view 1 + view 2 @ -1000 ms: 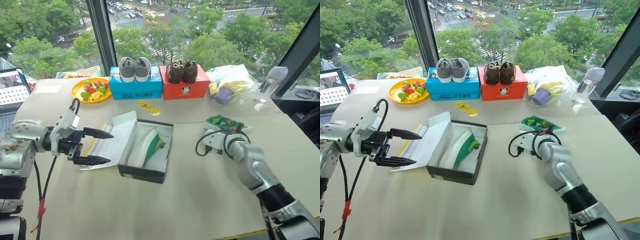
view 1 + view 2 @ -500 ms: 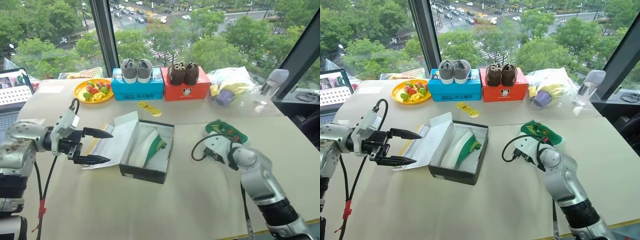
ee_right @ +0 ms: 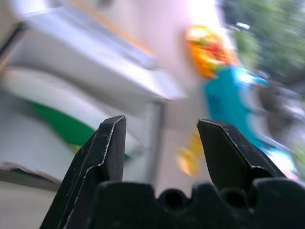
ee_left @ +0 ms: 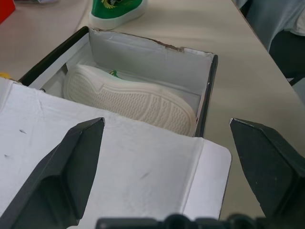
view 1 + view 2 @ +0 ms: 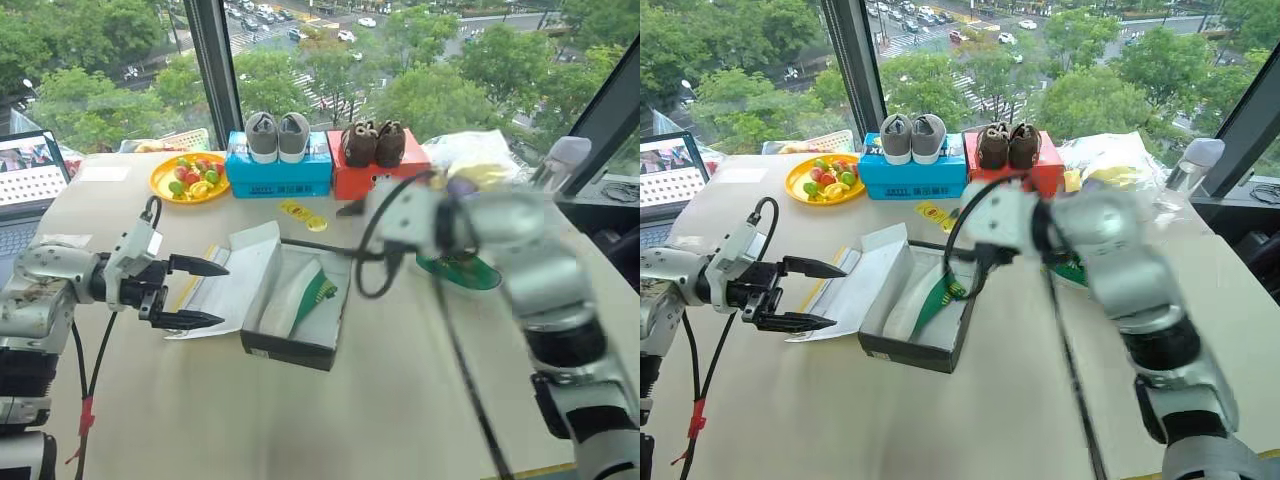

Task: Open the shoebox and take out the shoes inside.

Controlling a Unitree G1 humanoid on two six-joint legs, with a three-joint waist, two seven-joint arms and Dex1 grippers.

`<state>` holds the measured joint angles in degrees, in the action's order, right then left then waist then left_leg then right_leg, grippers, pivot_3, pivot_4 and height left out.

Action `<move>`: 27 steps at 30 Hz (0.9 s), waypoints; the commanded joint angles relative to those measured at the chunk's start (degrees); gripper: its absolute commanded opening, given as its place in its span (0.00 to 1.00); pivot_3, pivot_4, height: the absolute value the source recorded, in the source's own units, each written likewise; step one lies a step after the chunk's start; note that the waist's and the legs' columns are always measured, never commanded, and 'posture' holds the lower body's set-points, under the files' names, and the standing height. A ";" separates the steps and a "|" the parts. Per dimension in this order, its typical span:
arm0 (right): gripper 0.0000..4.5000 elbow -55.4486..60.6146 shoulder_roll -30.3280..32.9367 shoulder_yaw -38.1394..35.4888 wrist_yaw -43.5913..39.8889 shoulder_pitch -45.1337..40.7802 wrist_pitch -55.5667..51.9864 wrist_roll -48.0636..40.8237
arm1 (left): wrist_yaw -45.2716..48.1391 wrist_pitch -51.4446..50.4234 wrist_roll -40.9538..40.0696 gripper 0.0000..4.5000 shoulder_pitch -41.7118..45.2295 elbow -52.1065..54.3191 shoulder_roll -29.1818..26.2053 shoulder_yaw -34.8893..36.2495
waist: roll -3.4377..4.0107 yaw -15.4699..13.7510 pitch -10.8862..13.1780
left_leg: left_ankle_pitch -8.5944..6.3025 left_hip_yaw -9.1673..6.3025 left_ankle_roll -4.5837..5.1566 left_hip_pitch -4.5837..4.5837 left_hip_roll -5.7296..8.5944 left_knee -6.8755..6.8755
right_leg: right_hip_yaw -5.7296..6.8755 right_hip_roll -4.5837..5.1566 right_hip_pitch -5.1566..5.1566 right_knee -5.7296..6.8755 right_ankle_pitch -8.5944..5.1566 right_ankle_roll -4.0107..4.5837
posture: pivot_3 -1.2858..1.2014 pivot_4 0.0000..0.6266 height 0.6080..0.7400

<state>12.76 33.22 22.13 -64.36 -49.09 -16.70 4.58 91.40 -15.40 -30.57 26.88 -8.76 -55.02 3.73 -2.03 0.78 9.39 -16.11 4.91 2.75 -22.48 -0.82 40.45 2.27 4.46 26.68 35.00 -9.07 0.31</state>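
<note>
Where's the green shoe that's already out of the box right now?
In the left eye view, the green white-soled shoe lies on the table right of the open black-sided cardboard shoebox, partly behind the right arm.

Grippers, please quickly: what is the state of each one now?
Left gripper: open, holding nothing, beside the shoebox.
Right gripper: open, holding nothing.

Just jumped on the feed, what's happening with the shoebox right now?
The shoebox sits open on the table, lid folded out to the robot's left. One green shoe already lies on the table to the right of the box; the other shoe is in the box, on its side. The right gripper is open and empty, above the box. The left gripper hovers open beside the lid.
</note>
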 commanded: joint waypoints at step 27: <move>0.27 -29.13 -8.40 12.71 6.08 -6.89 42.15 20.00 | -2.43 -4.44 -1.04 1.00 -1.11 6.05 -0.98 3.51 | 0.03 0.07 0.04 | 0.05 -0.04 -0.14 -0.23 -0.05 0.48 | -0.03 -0.03 0.28 0.56 -0.03 -0.13 | 0.52 0.24 0.93</move>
<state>-16.10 24.44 37.08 -59.18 -55.06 25.86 24.01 88.36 -21.28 -31.59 25.84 -2.27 -55.20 5.57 -1.99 0.85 9.42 -16.04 4.87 2.59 -22.67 -0.87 40.94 2.22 4.43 26.96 35.66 -9.14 0.16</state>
